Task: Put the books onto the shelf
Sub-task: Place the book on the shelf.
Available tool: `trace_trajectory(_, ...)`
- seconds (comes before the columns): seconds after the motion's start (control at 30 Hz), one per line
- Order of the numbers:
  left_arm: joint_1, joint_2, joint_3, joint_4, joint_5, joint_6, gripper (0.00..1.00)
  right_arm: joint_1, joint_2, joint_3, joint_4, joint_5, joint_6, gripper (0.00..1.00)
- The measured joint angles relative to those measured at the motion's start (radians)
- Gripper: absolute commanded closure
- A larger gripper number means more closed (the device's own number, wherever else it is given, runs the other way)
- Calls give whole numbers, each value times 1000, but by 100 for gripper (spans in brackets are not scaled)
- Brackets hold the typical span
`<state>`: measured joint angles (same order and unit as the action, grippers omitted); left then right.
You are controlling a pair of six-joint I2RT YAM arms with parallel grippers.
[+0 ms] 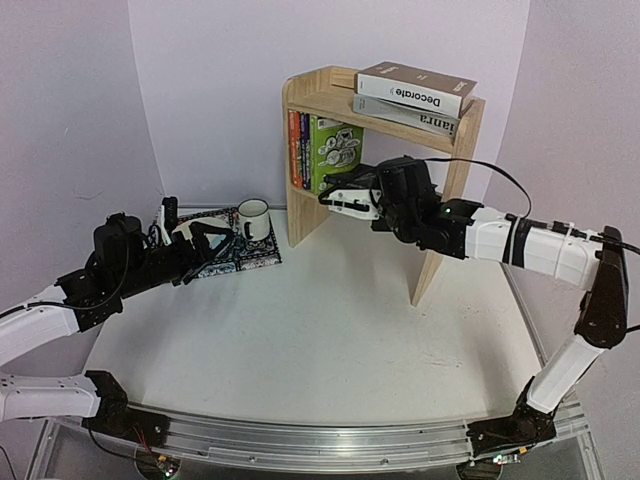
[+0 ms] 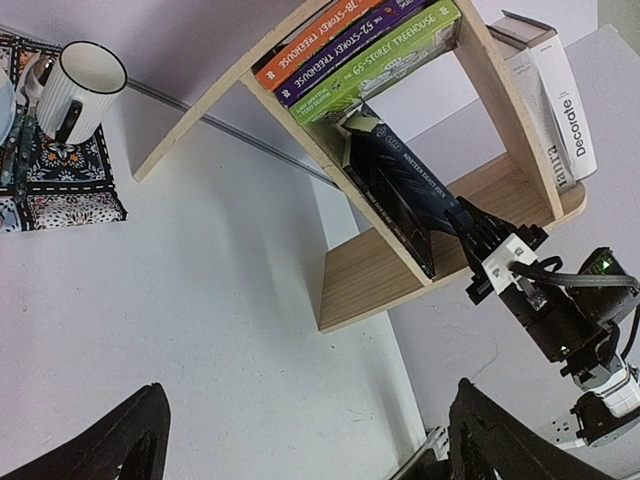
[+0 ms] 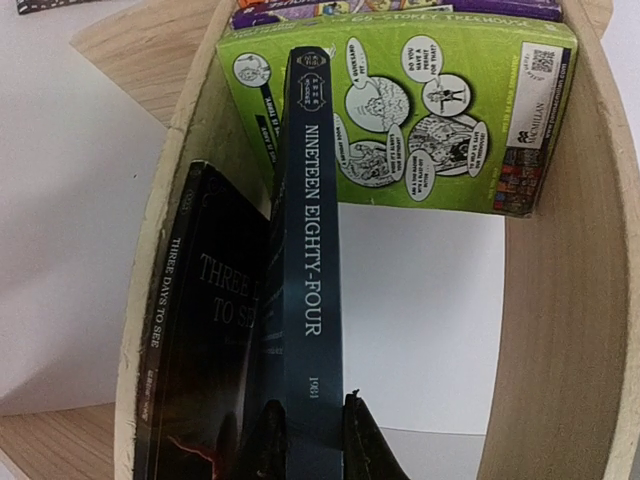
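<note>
Currently the dark blue paperback "Nineteen Eighty-Four" (image 3: pixel 310 250) sits inside the lower tier of the light pine two-tier shelf (image 1: pixel 435 245). The right gripper (image 3: pixel 312 428) is clamped narrowly on its near end, one black finger on each cover. The spine faces the wrist camera. Pressed against its side is the dark, glossy "Three Days to See" (image 3: pixel 200 330), which lies nearly flat on the tier's board.

Further along the same tier the green cartoon paperback (image 3: pixel 400 110) shows its back cover, with the purple paperback (image 2: pixel 350 50) and the orange one (image 2: pixel 310 42) packed tight behind it. From the left wrist view the two dark books stretch away from the green one. Whether they touch it at one corner I cannot tell.

On the top board lie two books flat: the thick brown-and-white "Decorate" (image 1: pixel 415 86) stacked on the grey "ianra" volume (image 1: pixel 400 113), both ending at the right panel.

The shelf stands at the far side of the white table (image 1: pixel 300 340). To its left lies a flat patterned placemat with a dark border (image 1: pixel 262 255), bearing a white ribbed mug with a dark rim (image 1: pixel 254 218). The left gripper (image 2: pixel 305 440) hovers near that mat (well apart from the shelf), its jaws spread wide and holding nothing.
</note>
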<state>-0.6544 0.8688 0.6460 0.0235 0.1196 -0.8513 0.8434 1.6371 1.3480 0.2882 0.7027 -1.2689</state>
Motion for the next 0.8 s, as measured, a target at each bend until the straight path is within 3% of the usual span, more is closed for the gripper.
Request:
trace_trajectory(0.37, 0, 0, 0, 0, 0, 0, 2, -51, 0, -53, -11, 0, 29, 100)
trace_trajectory(0.8, 0, 0, -7, 1, -1, -1, 2, -66, -13, -71, -47, -8, 89, 90)
